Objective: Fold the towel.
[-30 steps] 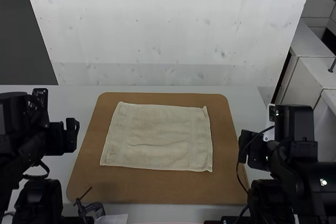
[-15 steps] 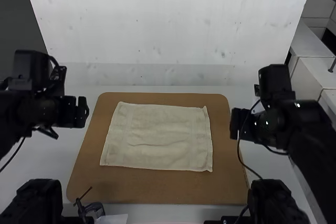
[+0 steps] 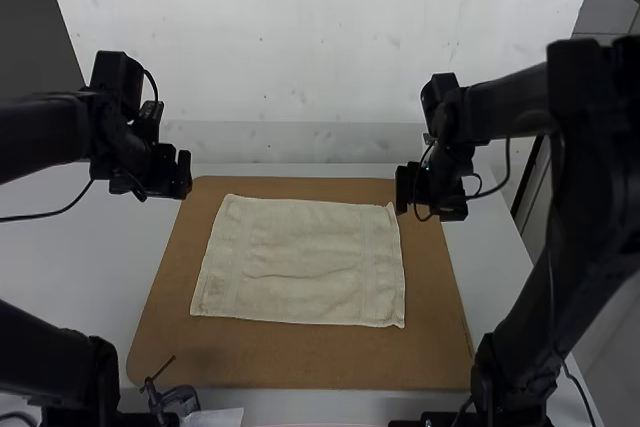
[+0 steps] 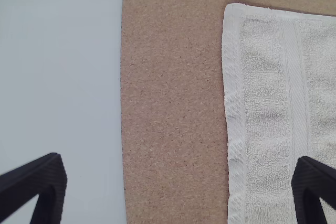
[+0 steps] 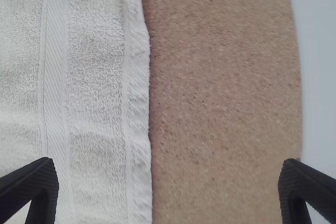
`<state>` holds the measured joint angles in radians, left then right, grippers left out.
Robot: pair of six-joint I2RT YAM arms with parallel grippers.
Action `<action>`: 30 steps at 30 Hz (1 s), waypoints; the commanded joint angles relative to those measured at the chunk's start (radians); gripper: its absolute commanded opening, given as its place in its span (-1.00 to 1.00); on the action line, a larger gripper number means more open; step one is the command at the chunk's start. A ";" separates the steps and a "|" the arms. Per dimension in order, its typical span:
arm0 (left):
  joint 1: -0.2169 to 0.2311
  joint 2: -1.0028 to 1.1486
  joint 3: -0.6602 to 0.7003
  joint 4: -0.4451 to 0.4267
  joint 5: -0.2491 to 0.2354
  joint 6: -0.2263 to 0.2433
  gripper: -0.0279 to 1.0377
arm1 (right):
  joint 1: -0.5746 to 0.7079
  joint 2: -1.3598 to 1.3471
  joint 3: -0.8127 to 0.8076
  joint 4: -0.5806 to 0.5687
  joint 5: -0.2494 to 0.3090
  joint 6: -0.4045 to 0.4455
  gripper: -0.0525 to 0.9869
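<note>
So the towel (image 3: 300, 262) is a plain creamy off-white, with paler flat-woven stripes running across the looped part near the edges. It's on a brown cork board (image 4: 173, 98) that's speckled all over with little darker and lighter flecks, and the table (image 4: 63, 77) is just a plain pale grey-white. Both grippers' fingers (image 4: 310, 187) are solid black, btw.

It looks like a robotics lab: a left robot arm (image 3: 45, 135) and right robot arm (image 3: 592, 177) flank a white table (image 3: 100, 262).

There are 1 towel (image 3: 300, 262), 1 board (image 3: 300, 362), 2 arms (image 3: 590, 187), 2 claws (image 3: 185, 175) and perhaps 1 clamp (image 3: 178, 399).
</note>
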<state>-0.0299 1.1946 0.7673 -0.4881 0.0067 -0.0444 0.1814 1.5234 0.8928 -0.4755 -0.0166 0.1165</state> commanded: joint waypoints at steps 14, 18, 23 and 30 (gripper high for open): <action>0.025 0.091 0.027 0.108 0.007 0.018 0.87 | 0.046 0.462 0.339 0.021 0.029 0.043 0.84; 0.021 0.089 0.026 0.114 0.012 0.018 0.87 | 0.052 0.514 0.382 0.021 0.055 0.055 0.84; 0.019 0.089 0.012 0.125 0.019 0.018 0.87 | 0.063 0.587 0.433 0.020 0.083 0.072 0.82; 0.028 0.151 -0.003 0.163 0.029 0.020 0.86 | 0.110 0.678 0.460 -0.003 0.124 0.075 -0.15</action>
<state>-0.0132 1.2957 0.7673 -0.3416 0.0193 -0.0372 0.2535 2.1544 1.3441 -0.4614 0.0647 0.1799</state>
